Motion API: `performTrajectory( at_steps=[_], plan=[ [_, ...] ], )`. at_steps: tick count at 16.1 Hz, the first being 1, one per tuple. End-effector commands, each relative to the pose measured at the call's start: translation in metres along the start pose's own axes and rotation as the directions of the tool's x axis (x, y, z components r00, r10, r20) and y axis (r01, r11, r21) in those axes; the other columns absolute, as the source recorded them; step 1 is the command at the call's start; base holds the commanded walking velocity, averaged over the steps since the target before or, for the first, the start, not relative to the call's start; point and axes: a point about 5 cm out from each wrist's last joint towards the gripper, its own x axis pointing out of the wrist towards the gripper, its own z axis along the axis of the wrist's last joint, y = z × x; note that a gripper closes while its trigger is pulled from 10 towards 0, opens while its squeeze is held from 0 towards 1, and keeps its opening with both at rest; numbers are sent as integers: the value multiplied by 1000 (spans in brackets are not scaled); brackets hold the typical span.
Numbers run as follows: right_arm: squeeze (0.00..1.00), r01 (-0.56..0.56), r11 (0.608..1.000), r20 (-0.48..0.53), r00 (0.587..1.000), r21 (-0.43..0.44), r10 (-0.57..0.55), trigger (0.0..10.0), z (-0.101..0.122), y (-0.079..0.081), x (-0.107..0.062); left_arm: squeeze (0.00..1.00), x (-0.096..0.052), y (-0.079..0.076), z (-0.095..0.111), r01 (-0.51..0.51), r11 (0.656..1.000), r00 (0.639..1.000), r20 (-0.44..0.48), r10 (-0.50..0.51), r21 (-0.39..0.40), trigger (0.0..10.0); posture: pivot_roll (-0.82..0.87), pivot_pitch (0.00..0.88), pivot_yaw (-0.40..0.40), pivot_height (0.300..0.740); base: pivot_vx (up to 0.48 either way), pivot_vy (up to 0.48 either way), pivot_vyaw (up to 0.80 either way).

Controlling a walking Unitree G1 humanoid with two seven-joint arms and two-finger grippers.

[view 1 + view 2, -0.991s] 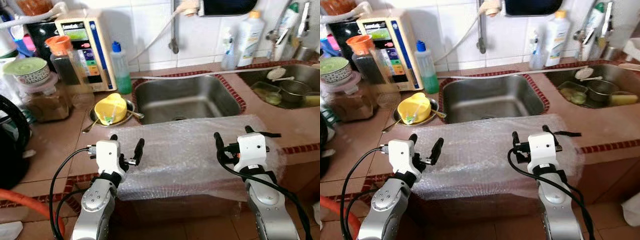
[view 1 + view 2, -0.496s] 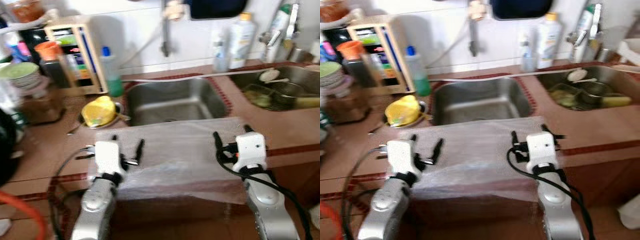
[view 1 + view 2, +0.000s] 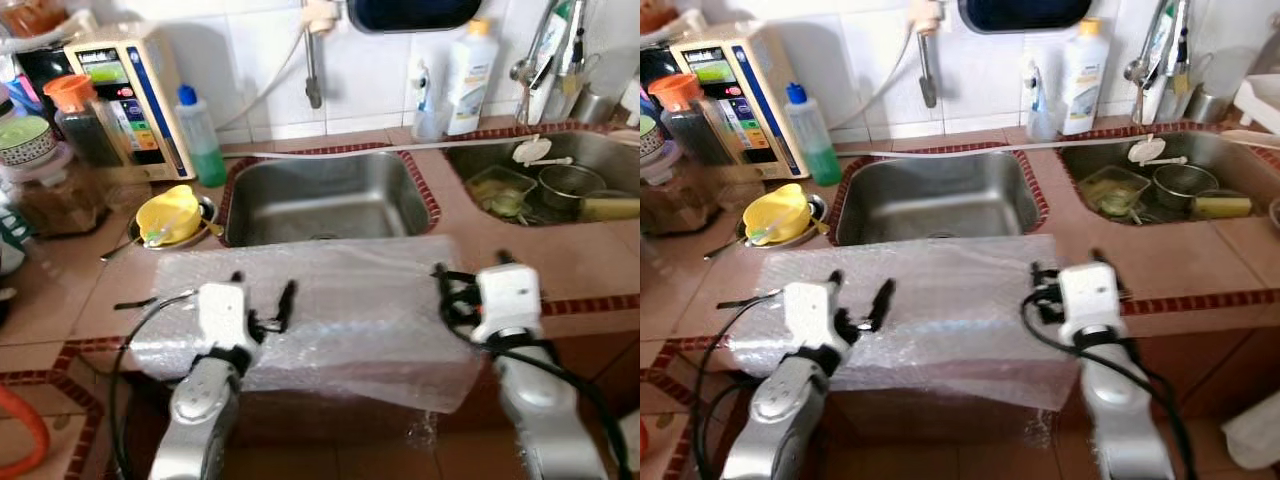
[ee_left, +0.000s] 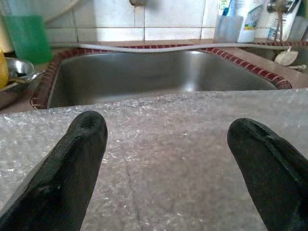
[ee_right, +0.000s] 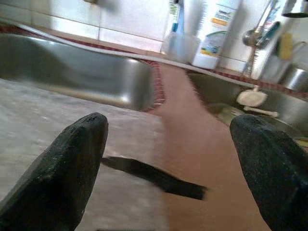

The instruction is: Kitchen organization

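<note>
A sheet of clear bubble wrap [image 3: 350, 310] lies over the tiled counter's front edge, before the steel sink [image 3: 320, 195]. My left gripper [image 3: 262, 290] hovers open low over the wrap's left part; in the left wrist view its two black fingers [image 4: 72, 159] stand wide apart above the wrap [image 4: 168, 144], with nothing between them. My right gripper [image 3: 472, 268] is open at the wrap's right edge. In its wrist view the wrap [image 5: 57, 120] gives way to bare counter, where a thin black strip [image 5: 154, 178] lies.
A yellow cup in a steel bowl [image 3: 168, 213], a green soap bottle [image 3: 200, 135], a water appliance [image 3: 125, 95] and jars [image 3: 60, 190] stand at the left. A second sink [image 3: 545, 185] with dishes is at the right. A white bottle [image 3: 470, 75] stands by the wall.
The whole view has shifted as the camera moved. The bubble wrap now lies a little further left relative to the sink. Both grippers stay open above it.
</note>
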Motion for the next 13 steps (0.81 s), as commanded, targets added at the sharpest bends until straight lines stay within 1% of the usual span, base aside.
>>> performTrajectory(
  at_steps=[1, 5, 6, 10, 12, 13],
  plan=[
    [0, -24, 1000, 16, 1000, 14, 24, 10000, 4, 7, 2, 0, -2, 11, 1, -30, 999, 1000, 3, 30, 17, 10000, -265, 5, 82, 740, 0, 0, 0],
    [0, -19, 1000, 30, 999, 10, 19, 10000, 7, 6, 4, 0, 0, 9, 3, -27, 1000, 1000, 15, 27, 15, 10000, -268, 3, 80, 740, 0, 0, 0],
    [0, -7, 1000, 46, 999, 3, 7, 10000, 10, 4, 4, 0, 2, 9, 9, -16, 1000, 999, 36, 17, -5, 10000, -271, 3, 81, 740, 0, 0, 0],
    [0, 3, 1000, 58, 998, -7, -3, 10000, 13, 3, 4, 0, 5, 7, 19, 2, 999, 997, 76, 0, -33, 10000, -272, 5, 81, 740, 0, 0, 0],
    [0, 6, 1000, 65, 998, -10, -5, 10000, 14, 3, 4, 0, 5, 7, 19, 7, 999, 997, 79, -4, -36, 10000, -274, 6, 82, 740, 0, 0, 0],
    [0, 4, 1000, 64, 998, -11, -3, 10000, 14, 3, 4, 0, 3, 8, 18, 13, 999, 997, 76, -10, -41, 10000, -274, 6, 82, 740, 281, 0, 0]
  ],
)
